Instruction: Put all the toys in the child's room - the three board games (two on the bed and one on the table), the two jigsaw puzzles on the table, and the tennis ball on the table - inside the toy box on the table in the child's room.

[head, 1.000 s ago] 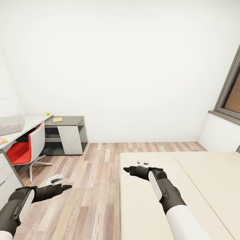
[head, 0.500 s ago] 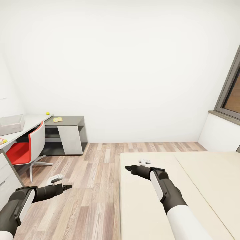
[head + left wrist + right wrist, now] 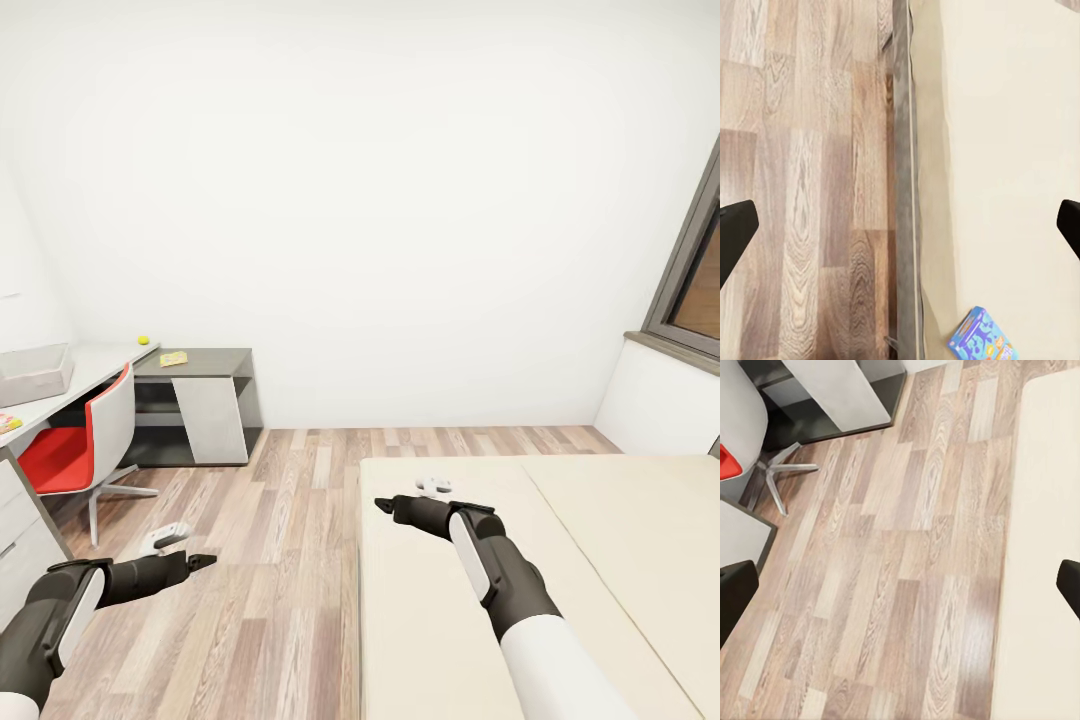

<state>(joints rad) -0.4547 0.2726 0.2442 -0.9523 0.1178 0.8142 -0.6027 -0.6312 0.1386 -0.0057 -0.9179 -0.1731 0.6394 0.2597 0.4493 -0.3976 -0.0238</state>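
Almost nothing had moved over the last second — right gripper [image 3: 382,502], wide and empty, hovered mid-frame over the bed [image 3: 620,560]; blue board game [image 3: 981,339] unreached.

**Bed to the right, table to the left, bare floor between**

The bed [image 3: 560,560] lies at the right of the head view, running toward the far wall, with a window [image 3: 695,280] above its far right corner. The table [image 3: 95,365] stands at the left against the wall; its lower side section [image 3: 205,362] sits farther back. A chair [image 3: 85,440] is pushed in before the table. On the table rest the toy box [image 3: 35,372], near the left edge, the tennis ball [image 3: 143,340] farther back, and a flat box [image 3: 174,358] on the lower section. In the left wrist view a board game [image 3: 982,339] lies on the bed near its edge, beside the floor [image 3: 810,187].
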